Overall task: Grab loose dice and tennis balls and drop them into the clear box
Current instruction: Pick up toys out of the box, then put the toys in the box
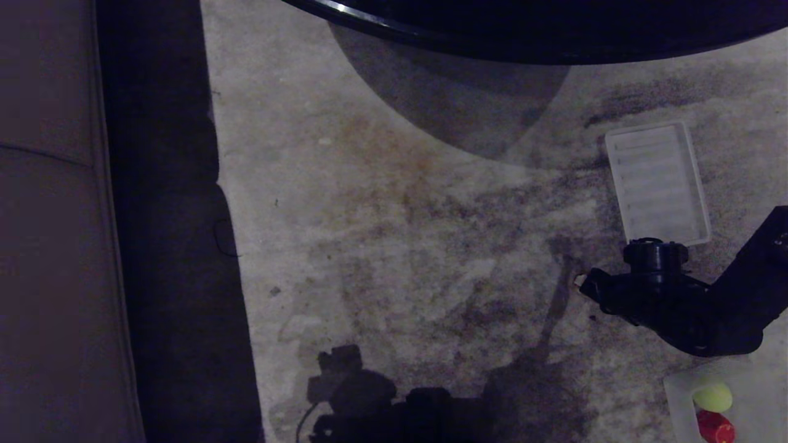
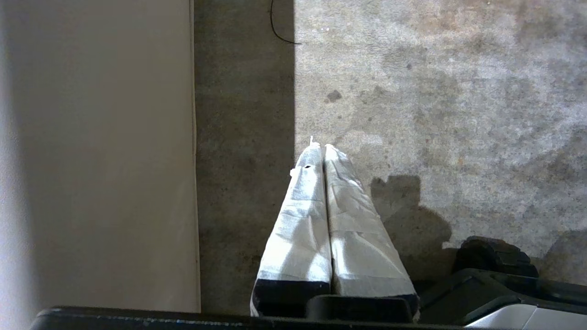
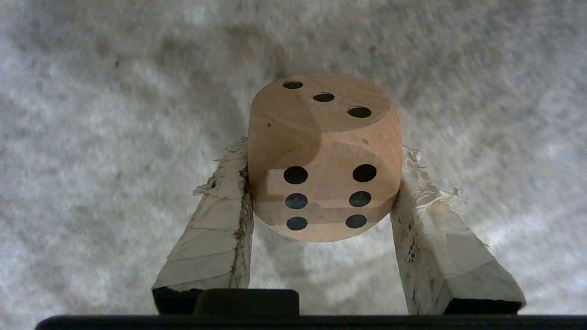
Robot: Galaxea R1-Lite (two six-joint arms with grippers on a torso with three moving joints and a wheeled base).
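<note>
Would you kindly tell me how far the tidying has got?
Done: a tennis ball and a red die lie in the clear box. In hand: the right tool grips the tan die on the carpet. Left: lifting and dropping it; other pieces are not visible.

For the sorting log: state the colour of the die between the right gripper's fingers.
Tan wood with dark pips; the die shows best in the right wrist view.

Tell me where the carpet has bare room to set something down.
Broad bare carpet lies between the sofa on the left and the ribbed lid. It is crowded at lower right: the right gripper pinching the tan die, and the clear box holding a tennis ball and red die.
</note>
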